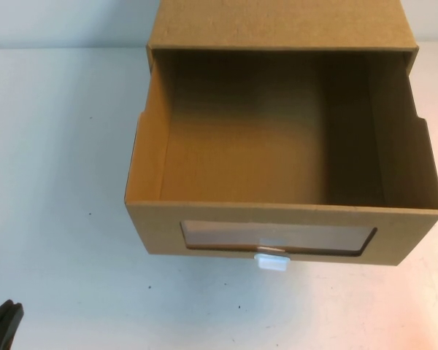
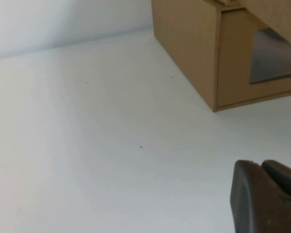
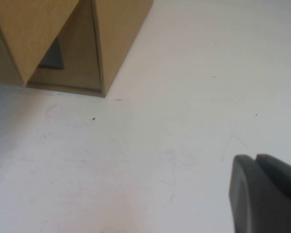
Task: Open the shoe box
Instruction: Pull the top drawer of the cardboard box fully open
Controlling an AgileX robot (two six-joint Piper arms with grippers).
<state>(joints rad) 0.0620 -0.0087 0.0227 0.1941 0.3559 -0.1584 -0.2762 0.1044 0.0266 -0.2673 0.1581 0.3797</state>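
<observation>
Brown cardboard shoe boxes sit stacked mid-table, upper drawer slid out nearward — looks done. Left gripper [image 1: 4,324] near-left, right gripper [image 3: 256,160] near-right, only the latter outside the high view — both pinched closed, empty, parked clear.

Two stacked shoe boxes [image 1: 277,146]; one white tab [image 1: 271,261]; two claws: left claw [image 2: 263,167], right claw [image 3: 256,159].

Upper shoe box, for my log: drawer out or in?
Out: drawer juts from sleeve, empty inside. Left claw sits near-left; right claw shut, clear of both.
</observation>
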